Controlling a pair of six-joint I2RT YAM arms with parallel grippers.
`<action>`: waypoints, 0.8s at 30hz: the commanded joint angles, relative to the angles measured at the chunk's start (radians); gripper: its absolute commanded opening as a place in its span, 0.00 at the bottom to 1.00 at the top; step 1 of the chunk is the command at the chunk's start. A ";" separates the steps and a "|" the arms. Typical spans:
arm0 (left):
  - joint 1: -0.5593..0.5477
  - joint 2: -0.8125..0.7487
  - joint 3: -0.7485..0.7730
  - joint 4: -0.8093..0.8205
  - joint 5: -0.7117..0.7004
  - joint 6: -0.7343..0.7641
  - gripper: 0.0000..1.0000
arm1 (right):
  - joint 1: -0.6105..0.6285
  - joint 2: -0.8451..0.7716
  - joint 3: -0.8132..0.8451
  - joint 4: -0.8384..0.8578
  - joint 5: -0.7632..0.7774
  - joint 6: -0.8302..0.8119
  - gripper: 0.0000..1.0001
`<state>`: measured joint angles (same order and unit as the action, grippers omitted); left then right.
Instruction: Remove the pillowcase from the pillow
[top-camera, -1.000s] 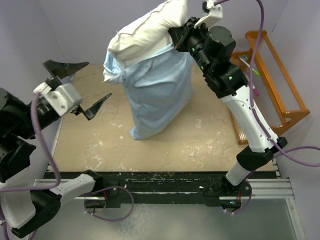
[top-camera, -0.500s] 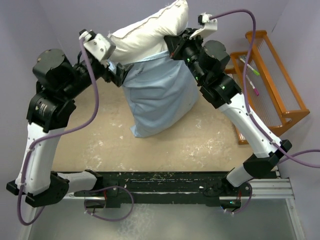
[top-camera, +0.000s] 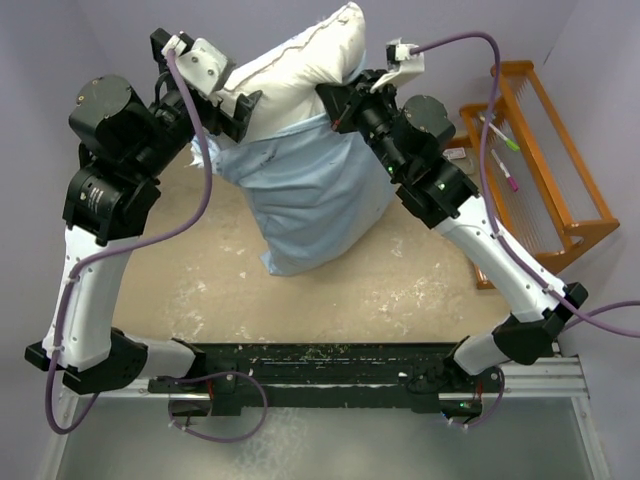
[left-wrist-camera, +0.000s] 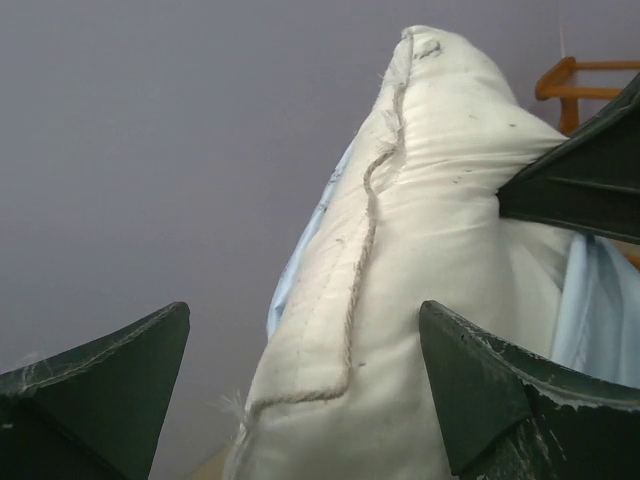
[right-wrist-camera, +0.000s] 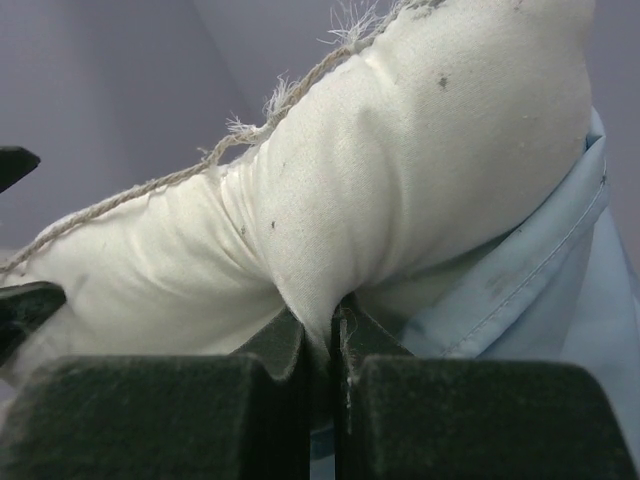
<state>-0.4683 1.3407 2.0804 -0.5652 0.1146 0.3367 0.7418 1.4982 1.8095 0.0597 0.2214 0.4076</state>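
Your right pincer pinches the pillow; your left pincer gapes wide around its edge. Closing low could trap the pillowcase too.

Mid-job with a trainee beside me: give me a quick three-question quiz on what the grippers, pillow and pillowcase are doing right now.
1. True or false: the left gripper is shut on the pillow.
2. What does the right gripper pinch? A) only the pillowcase B) the pillow C) a cable
3. Short answer: is the pillow fully out of the pillowcase?

Key:
1. False. Its fingers stand wide apart, with the pillow's end in front of them.
2. B.
3. No. The upper end is bare, and the rest sits inside the hanging pillowcase.
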 joint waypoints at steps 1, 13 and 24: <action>-0.006 0.043 0.078 0.018 -0.138 0.100 0.99 | 0.041 -0.016 0.009 0.079 -0.019 -0.016 0.00; -0.006 0.108 0.212 -0.345 0.182 -0.040 0.99 | 0.170 0.078 0.025 0.136 0.068 -0.001 0.00; 0.068 0.028 0.029 -0.262 0.022 -0.010 0.97 | 0.172 0.000 -0.036 0.156 0.078 -0.003 0.00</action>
<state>-0.4534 1.4017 2.1189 -0.8547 0.2153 0.3370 0.9154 1.5673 1.7782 0.1387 0.2790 0.3923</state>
